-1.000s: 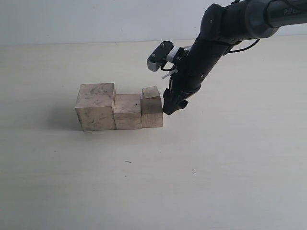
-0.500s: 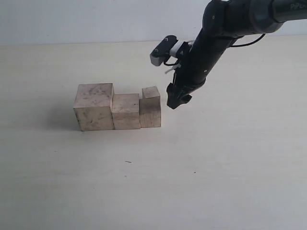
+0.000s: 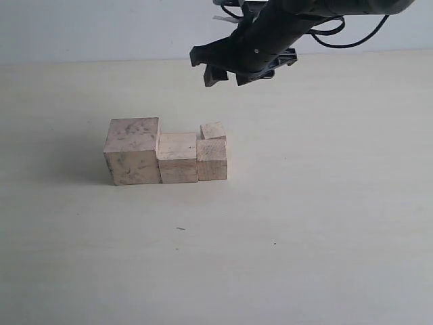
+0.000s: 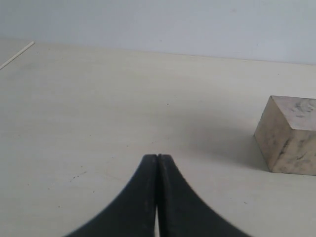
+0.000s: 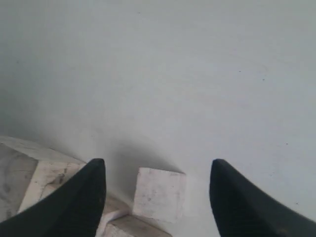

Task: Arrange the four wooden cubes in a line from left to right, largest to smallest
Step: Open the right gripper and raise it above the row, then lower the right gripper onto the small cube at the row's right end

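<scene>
Three cubes stand in a touching row on the worktop (image 3: 304, 223): the largest cube (image 3: 133, 150) at the left, the second cube (image 3: 178, 157) next, then the third cube (image 3: 212, 160). The smallest cube (image 3: 214, 131) sits just behind the third. The right pincer (image 3: 229, 78) hangs above the row's right end, jaws wide apart and empty. The left pincer (image 4: 157, 159) is closed on nothing, high over the worktop near the largest cube.

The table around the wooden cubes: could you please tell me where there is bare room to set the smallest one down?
Bare table lies right of the third cube, in front of the row, and left of the largest cube. It is crowded where the second cube sits pressed between those two, with the smallest cube close behind the third.
</scene>
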Robot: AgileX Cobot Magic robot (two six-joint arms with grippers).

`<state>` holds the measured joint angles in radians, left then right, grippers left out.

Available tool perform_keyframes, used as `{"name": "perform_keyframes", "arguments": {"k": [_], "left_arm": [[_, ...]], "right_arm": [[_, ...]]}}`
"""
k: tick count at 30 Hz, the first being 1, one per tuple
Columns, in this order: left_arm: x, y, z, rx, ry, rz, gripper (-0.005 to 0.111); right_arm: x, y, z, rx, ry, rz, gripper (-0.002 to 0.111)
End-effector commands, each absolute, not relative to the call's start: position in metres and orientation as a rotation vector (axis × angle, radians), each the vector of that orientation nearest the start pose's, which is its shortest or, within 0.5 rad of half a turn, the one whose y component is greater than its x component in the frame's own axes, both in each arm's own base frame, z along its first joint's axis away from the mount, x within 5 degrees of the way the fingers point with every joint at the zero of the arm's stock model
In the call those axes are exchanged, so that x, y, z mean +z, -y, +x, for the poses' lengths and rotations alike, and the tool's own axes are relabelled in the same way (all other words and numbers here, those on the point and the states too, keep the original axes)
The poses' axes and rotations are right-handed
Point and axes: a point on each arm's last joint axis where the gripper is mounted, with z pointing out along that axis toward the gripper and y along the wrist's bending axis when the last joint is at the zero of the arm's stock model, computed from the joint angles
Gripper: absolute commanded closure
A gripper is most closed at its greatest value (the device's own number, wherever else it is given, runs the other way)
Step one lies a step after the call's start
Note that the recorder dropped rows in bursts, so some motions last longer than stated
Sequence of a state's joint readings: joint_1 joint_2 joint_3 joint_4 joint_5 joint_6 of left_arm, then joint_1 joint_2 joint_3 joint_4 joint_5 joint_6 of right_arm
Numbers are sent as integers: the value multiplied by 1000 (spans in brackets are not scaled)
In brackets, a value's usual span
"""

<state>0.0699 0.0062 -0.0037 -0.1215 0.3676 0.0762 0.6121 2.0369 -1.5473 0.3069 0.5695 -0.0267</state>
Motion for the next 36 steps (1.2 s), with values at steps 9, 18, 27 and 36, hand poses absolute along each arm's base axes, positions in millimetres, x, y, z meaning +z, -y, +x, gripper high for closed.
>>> {"name": "perform_keyframes", "arguments": {"k": [9, 18, 27, 36], "left_arm": [[181, 0, 53, -17, -1835, -69, 107], [181, 0, 53, -17, -1835, -69, 107], [181, 0, 53, -17, -1835, -69, 107], [181, 0, 53, -17, -1835, -69, 107]], "right_arm": [[172, -283, 365, 467, -2553, -618, 50], [156, -289, 366, 554, -2595, -548, 50], [149, -292, 367, 569, -2571, -590, 50], [150, -292, 369, 560, -2552, -591, 50]]}}
